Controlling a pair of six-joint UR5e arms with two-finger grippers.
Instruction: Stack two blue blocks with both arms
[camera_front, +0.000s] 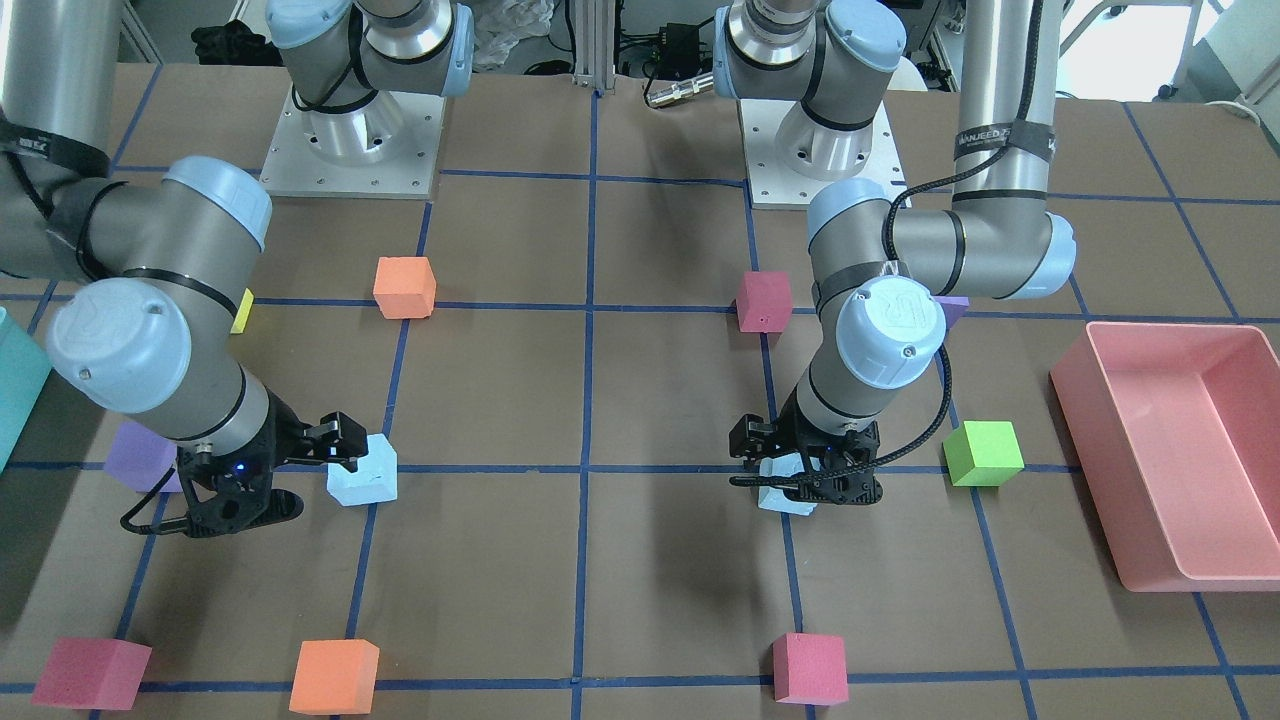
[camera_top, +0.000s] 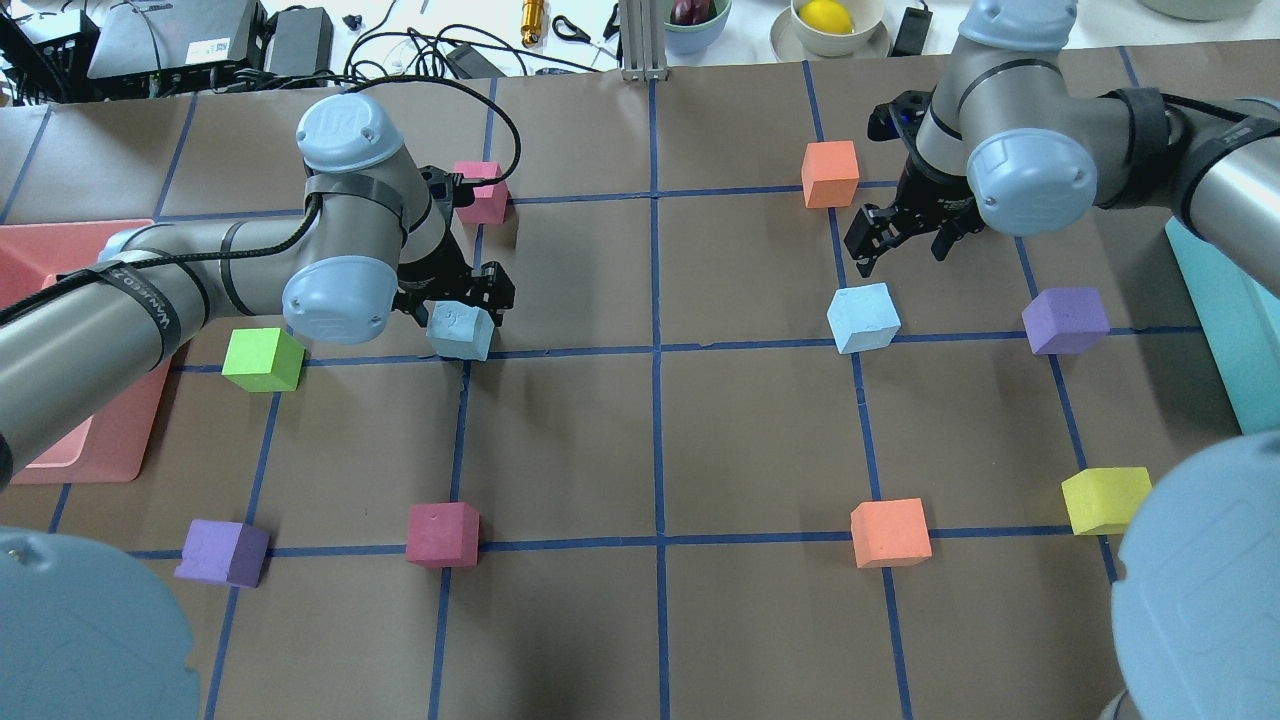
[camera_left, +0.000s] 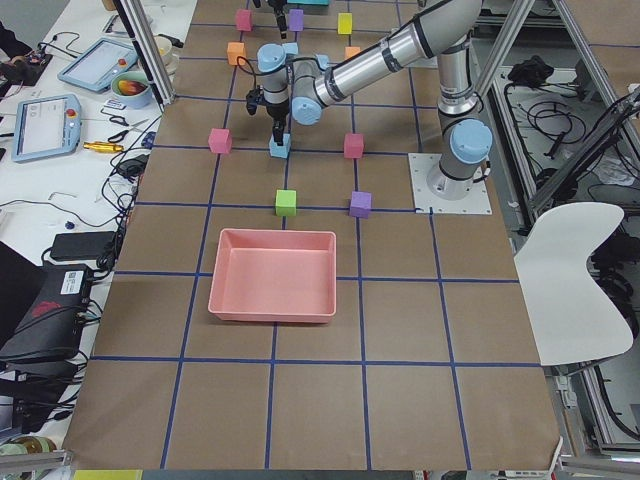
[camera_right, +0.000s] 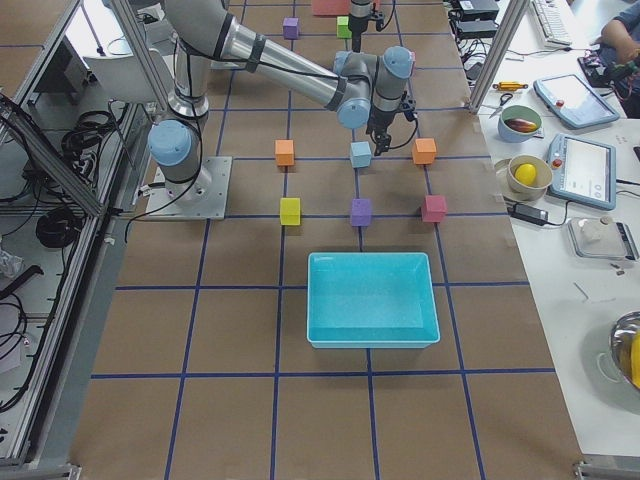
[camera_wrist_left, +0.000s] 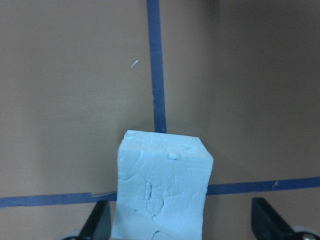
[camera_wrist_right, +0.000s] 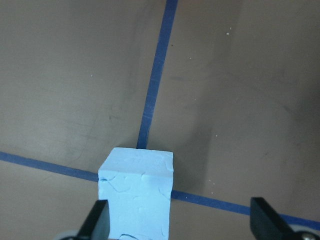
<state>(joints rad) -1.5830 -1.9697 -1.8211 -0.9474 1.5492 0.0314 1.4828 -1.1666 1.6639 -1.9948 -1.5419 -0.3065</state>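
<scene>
Two pale blue blocks sit on the table at blue tape crossings. My left gripper is open and above one blue block. In the left wrist view this block appears between the fingers, close to the left finger and well apart from the right one. My right gripper is open, a little above and beyond the other blue block. In the right wrist view that block lies next to the left finger, with a wide gap to the right finger.
A pink tray stands beyond my left arm and a teal bin beyond my right arm. A green cube, red cube, orange cube and purple cube lie near the grippers. More cubes lie closer to the robot.
</scene>
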